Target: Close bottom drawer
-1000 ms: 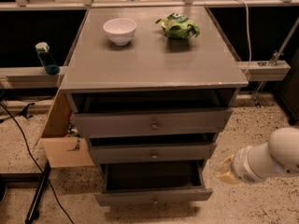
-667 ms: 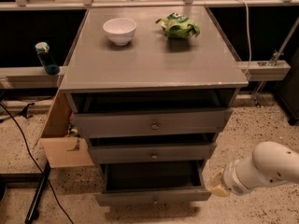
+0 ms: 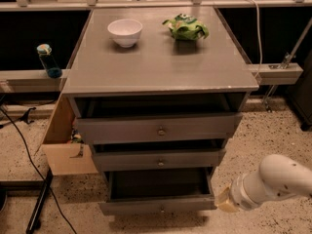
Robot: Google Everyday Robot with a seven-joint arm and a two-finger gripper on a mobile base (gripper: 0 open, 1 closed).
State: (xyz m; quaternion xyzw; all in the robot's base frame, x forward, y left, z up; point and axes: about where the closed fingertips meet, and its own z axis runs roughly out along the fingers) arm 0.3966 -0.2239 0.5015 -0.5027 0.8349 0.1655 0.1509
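Speckled floor (image 3: 273,140) underneath, gripper (image 3: 223,199) low at lower right, close by the right front corner of the bottom drawer (image 3: 158,206); gripper shut, contact impossible to tell. Bottom drawer just left of gripper, pulled out, dark inside. Up and left of gripper: cabinet (image 3: 161,72) top with bowl (image 3: 125,31) and green bag (image 3: 185,27); farther left, cardboard box (image 3: 68,157) and bottle (image 3: 48,61).

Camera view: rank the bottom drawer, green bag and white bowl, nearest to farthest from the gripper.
Gripper is low, right of the cabinet.
1. Bottom drawer, just left of it.
2. Green bag, cabinet top, right side.
3. White bowl, cabinet top, left side.
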